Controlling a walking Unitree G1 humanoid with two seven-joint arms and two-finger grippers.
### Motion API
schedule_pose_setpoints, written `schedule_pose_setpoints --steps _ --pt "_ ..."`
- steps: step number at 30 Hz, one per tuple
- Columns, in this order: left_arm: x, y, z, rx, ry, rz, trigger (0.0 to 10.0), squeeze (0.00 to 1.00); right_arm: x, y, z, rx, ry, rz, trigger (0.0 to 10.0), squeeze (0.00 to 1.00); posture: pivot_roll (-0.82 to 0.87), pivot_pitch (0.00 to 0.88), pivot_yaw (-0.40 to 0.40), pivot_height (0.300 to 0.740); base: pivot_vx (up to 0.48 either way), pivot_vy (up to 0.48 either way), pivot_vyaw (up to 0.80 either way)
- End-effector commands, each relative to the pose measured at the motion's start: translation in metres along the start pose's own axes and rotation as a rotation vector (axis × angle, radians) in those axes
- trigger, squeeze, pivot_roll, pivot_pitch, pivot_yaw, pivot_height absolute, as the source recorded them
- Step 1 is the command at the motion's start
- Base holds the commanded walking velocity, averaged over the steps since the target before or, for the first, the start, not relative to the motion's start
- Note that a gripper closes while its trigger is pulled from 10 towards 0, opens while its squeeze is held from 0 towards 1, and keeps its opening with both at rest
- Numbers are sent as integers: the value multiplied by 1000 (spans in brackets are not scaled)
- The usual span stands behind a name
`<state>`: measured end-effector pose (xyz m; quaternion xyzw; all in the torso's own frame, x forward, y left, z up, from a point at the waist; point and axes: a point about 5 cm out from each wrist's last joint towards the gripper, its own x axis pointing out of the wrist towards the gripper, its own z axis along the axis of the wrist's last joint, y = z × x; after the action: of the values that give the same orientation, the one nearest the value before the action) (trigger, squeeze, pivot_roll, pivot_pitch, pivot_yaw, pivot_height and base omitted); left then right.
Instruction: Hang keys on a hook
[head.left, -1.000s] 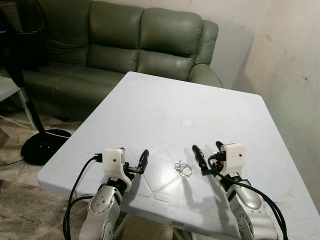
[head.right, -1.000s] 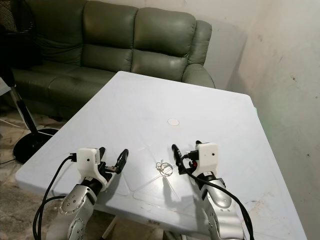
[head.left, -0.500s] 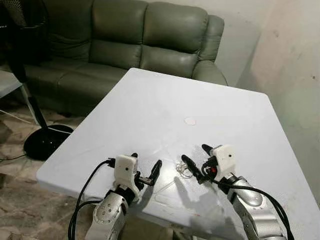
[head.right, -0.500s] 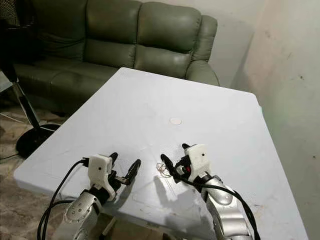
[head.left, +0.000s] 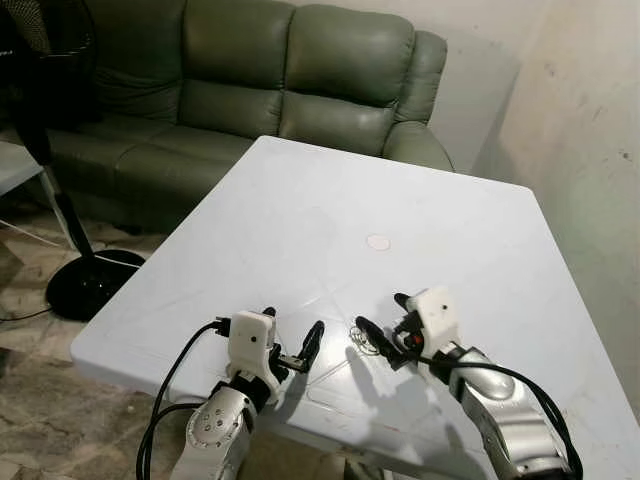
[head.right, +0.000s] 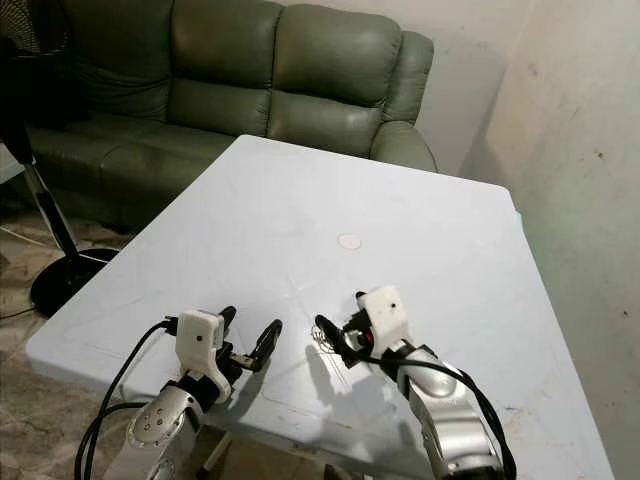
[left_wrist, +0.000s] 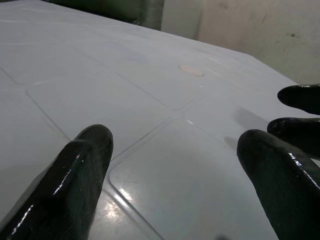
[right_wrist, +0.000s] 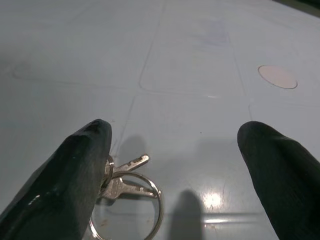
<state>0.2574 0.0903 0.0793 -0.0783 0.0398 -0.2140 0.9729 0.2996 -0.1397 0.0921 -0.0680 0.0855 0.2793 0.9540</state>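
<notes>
- A small bunch of silver metal keys on a thin wire ring is seen lying flat on the white plastic table, near its front edge, betw. the two arms.
- The right gripper is shown low over the table w/ its two long black fingers spread wide apart; one finger is placed just beside the keys, possibly touching them, the other well to the far side. Nothing is held.
- The left gripper is seen hovering near the table's front edge, fingers also parted, nothing betw. them.
- No hook can be made out.
- A small pale round disc is set in the table's middle; a green leather sofa and a black fan stand are seen behind.
- Handling, as judged: keys are light, stiff, thin, prob. slippery on the smooth top, and likely to skid if nudged. The ring is judged the best hold, pinched across its wire so the loop is left free for a hook.
</notes>
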Motion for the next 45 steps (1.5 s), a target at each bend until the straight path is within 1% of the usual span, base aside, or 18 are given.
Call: schedule_pose_setpoints --steps 1,7,10,12,16,19,21,22,23,25,26,28,29,30,34,45 --pt "2 -4 4 0 -9 -11 10000 0 4 0 -2 -24 30 -4 10000 0 61 57 -114 740 0 0 0" --pt "-2 -4 3 -1 -3 0 10000 0 10 6 1 -27 32 41 10000 0 69 71 -118 740 0 0 0" --pt "-3 -4 3 -4 -2 6 10000 0 9 8 0 -7 25 74 10000 0 70 79 -119 740 0 0 0" --pt "-5 -4 2 -4 2 8 10000 0 6 9 0 -26 8 123 10000 0 68 86 -119 740 0 0 0" --pt "-6 -4 1 -6 6 11 10000 0 2 8 -3 -19 30 125 10000 0 66 92 -119 740 0 0 0" --pt "-6 -4 2 -10 6 14 10000 0 1 7 -5 -25 43 119 9137 0 66 92 -119 740 0 0 0" --pt "-6 -4 2 -12 7 17 10000 0 1 7 -6 -25 45 122 9686 0 66 92 -119 740 0 0 0" --pt "-6 -4 2 -12 6 18 10000 0 1 8 -6 -27 44 123 9686 0 66 92 -119 740 0 0 0" --pt "-6 -3 3 -14 6 19 10000 0 1 8 -6 -22 47 128 8392 0 66 92 -119 740 0 0 0" --pt "-5 -3 3 -14 5 20 10000 0 1 9 -6 -22 45 133 8392 0 66 92 -119 740 0 0 0" --pt "-6 -3 3 -14 5 22 10000 0 1 12 -6 -24 39 141 4471 0 70 98 -122 740 0 0 0" --pt "-6 -3 3 -14 5 22 10000 0 1 13 -6 -20 34 147 4471 0 70 98 -122 740 0 0 0" --pt "-6 -3 3 -13 5 24 10000 0 1 15 -6 -23 32 149 4078 0 70 98 -122 740 0 0 0" --pt "-6 -3 3 -13 5 26 10000 0 1 19 -3 -27 13 174 0 0 71 96 -124 740 0 0 0" --pt "-6 -3 4 -17 3 29 10000 0 1 21 -3 -26 12 173 0 0 71 96 -124 740 0 0 0" --pt "-4 -3 4 -22 0 34 10000 0 2 20 -2 -27 12 169 0 0 70 93 -126 740 0 0 0"
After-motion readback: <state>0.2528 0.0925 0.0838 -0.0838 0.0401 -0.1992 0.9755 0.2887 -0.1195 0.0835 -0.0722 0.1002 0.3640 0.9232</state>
